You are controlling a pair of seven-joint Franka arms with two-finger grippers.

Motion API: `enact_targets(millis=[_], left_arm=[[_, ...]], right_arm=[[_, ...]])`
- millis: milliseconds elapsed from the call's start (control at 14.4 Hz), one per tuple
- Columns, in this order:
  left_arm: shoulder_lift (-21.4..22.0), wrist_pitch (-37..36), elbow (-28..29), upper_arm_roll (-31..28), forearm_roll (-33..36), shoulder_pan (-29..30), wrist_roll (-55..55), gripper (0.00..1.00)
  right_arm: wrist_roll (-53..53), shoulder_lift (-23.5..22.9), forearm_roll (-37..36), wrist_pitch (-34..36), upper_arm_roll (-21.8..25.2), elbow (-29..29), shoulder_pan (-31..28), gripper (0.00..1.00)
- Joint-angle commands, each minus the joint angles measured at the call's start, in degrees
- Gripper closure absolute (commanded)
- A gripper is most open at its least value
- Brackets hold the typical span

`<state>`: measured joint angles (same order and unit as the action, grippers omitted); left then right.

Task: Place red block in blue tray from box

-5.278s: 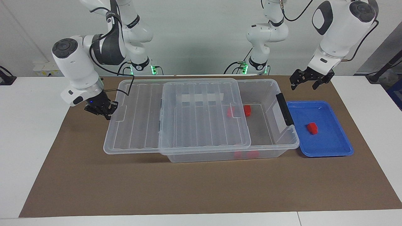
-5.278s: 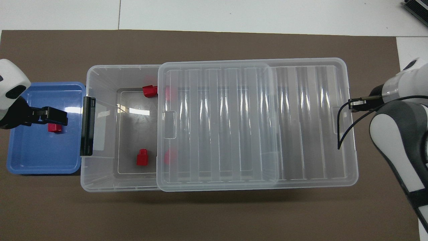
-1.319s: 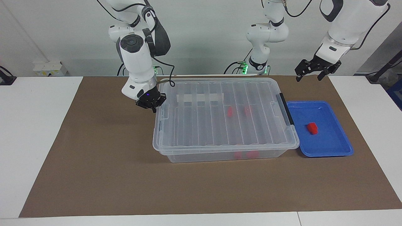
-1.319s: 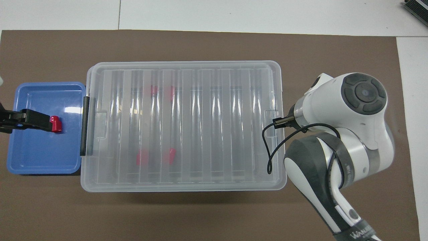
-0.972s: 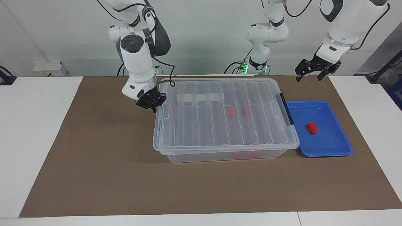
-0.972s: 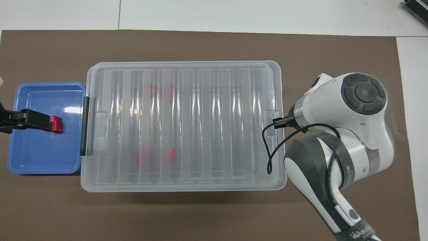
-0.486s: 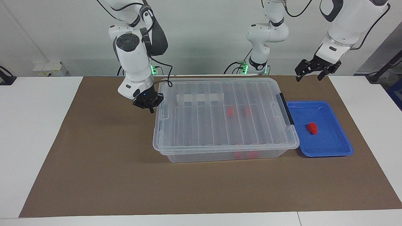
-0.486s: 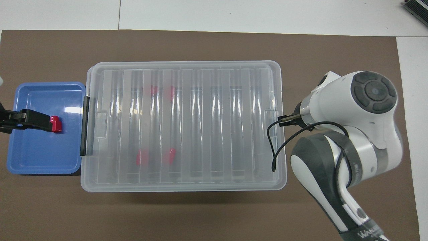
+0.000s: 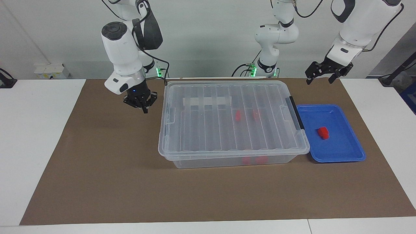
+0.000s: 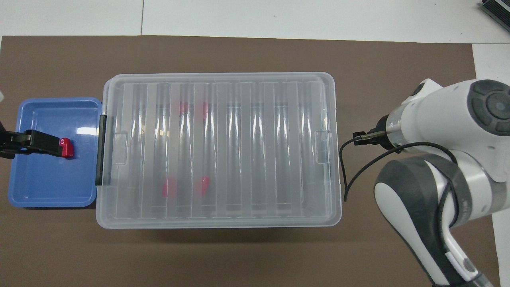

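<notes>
- Red block (image 9: 323,132) lies in the blue tray (image 9: 344,152), long axis across it.
- Box (image 9: 232,122) beside it — lid on, four red blocks inside.
- Left gripper (image 9: 322,77) open over the tray; right gripper (image 9: 143,107) shut beside the box.

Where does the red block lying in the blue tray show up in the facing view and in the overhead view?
Facing view: the red block lies mid-tray at the right of the picture, in the blue tray.
Overhead view: the red block sits at the left of the picture, partly under the left tool, which is raised above the tray.
Shared landmark: the box's black handle, right beside the tray.
</notes>
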<state>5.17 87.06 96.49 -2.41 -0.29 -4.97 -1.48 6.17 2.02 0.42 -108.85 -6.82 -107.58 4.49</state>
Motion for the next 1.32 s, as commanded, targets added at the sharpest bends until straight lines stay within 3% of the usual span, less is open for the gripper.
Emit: enact_targets(millis=[0, 139, 903, 1250], left_arm=[[0.55, -0.75, 0.19, -0.14, -0.76, 0.14, -0.55, 0.0], [0.55, -0.75, 0.19, -0.14, -0.85, 0.14, -0.55, 0.0], [0.55, -0.75, 0.19, -0.14, -0.76, 0.14, -0.46, 0.0], [0.55, -0.75, 0.19, -0.14, -0.85, 0.14, -0.55, 0.0]], right_arm=[[0.77, 1.32, 0.81, 4.51, -0.21, 2.55, -2.55, 0.99], [1.03, 1.76, 0.81, 6.8, -0.03, 4.04, -3.95, 0.01], [1.12, -1.22, -0.15, 19.19, 1.11, 18.62, -6.95, 0.0], [1.03, -1.58, -1.2, 21.66, 1.11, 19.34, -6.69, 0.0]])
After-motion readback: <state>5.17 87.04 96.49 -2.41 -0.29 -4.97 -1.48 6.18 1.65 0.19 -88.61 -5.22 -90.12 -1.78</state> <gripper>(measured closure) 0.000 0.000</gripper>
